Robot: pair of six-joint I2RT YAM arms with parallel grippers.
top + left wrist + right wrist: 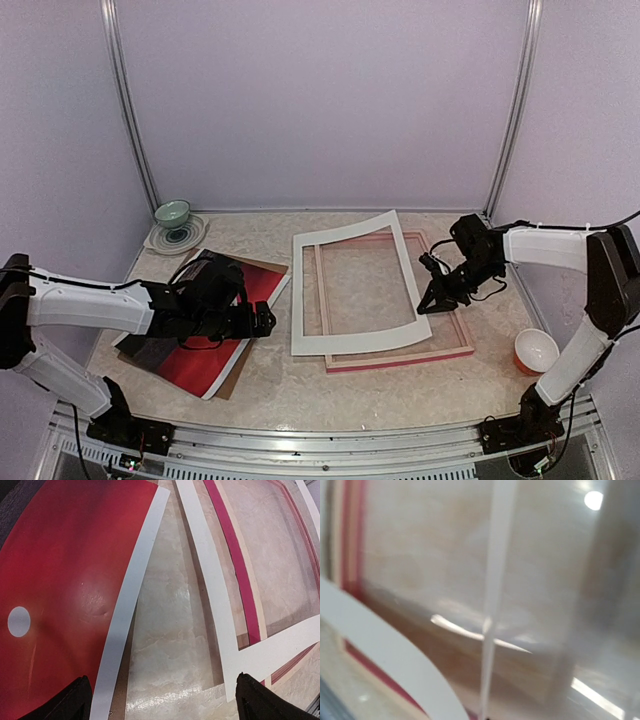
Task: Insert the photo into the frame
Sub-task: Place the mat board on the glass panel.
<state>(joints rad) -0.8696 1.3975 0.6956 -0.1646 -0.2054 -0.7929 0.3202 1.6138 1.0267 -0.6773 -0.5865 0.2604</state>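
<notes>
Pale lilac walls and metal posts enclose the beige marbled surface [300, 395]. The pink-railed frame [400, 359] lies flat, partly under a white mat board [305, 300]. Left of the frame lies the photo [205, 365], glossy red with a white sun. The left tool [262, 321] is released above the photo's frame-side edge. The right tool [432, 300] is clenched at the frame's right.

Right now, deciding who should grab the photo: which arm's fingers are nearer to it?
Left. The left fingers hover open at the photo's right edge. The right fingers, shut, are far off at the white mat board's right side, over the frame.
</notes>
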